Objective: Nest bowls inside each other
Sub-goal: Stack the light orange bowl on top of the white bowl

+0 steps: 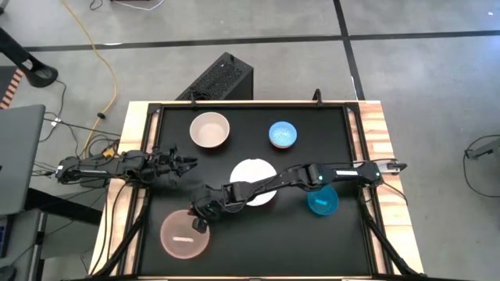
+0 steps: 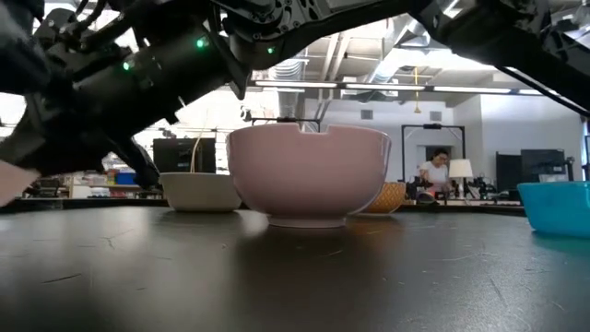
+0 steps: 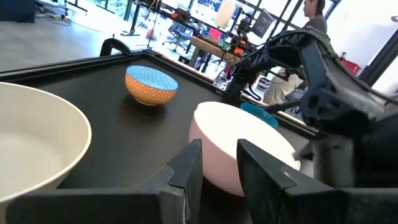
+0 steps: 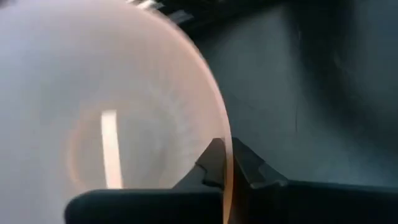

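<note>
A large pink bowl [image 1: 186,234] stands at the near left of the black mat, and my right gripper [image 1: 197,221] is shut on its rim. A white bowl [image 1: 254,181] sits at the centre, a pale bowl [image 1: 209,130] at the far left, a light blue bowl [image 1: 283,134] at the far centre and a cyan bowl [image 1: 322,200] to the right. All rest on their bases. My left gripper [image 1: 190,163] waits level at the mat's left side. A narrow gap shows between its fingers, and it touches nothing. My right gripper [image 4: 229,167] pinches the pink bowl's rim [image 4: 225,140] on the side toward the table's centre. One finger [image 4: 211,163] is inside the bowl and the other outside. The fingers come slanting down from the table's right. Whether the bowl is off the mat does not show.
My right arm [image 1: 312,175] reaches across the mat over the white bowl's near side. A black box [image 1: 219,78] stands beyond the far edge. Raised rails [image 1: 250,103] frame the mat. In the low view a person [image 2: 433,171] sits in the room behind.
</note>
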Available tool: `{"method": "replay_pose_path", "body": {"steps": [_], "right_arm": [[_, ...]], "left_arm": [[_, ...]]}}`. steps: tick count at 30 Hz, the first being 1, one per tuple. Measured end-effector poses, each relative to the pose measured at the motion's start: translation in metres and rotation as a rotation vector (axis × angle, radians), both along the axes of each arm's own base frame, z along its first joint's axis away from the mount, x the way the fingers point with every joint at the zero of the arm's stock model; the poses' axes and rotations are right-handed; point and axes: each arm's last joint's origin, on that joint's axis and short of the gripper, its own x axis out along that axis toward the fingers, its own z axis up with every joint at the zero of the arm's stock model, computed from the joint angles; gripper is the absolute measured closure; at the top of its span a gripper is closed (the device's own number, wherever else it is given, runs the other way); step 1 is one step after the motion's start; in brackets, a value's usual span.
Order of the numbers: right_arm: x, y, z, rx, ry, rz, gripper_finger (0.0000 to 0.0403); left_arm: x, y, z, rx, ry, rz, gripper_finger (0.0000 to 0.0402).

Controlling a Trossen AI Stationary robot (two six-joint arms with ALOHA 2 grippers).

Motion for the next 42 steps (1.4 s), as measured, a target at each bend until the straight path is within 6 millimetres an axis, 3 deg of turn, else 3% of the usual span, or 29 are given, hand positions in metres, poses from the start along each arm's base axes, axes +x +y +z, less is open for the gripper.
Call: {"method": "replay_pose_path", "body": {"steps": [5,10,16,21,27,31,37,42], "right_arm": [[0.0,-0.021,0.016,0.1,-0.003,0.105,0.0386],[-0.012,-0.04,0.066,0.141,-0.037,0.283,0.0397],[-0.055,-0.042,0.122,0.0,0.092,0.405,0.0398],[-0.097,-0.052,0.167,-0.168,0.221,0.336,0.0398],[-0.137,-0.076,0.191,-0.318,0.387,0.174,0.0398],[-0.155,-0.096,0.186,-0.317,0.421,0.084,0.0398],[-0.188,-0.131,0.137,-0.208,0.407,-0.073,0.0398],[-0.228,-0.149,0.118,-0.144,0.342,-0.194,0.0397]], "left_arm": [[0.0,0.0,0.0,-0.001,0.001,-0.001,0.0313],[0.001,0.0,-0.001,-0.002,0.012,-0.003,0.0313],[0.002,0.0,-0.002,-0.002,0.024,-0.007,0.0313],[0.002,0.0,-0.002,-0.002,0.024,-0.006,0.0313],[0.002,0.0,-0.002,-0.002,0.025,-0.003,0.0313],[0.002,0.0,-0.002,-0.002,0.025,-0.003,0.0313],[0.002,0.0,-0.002,-0.001,0.025,-0.003,0.0313],[0.002,0.0,-0.002,0.001,0.025,0.001,0.0313]]}}
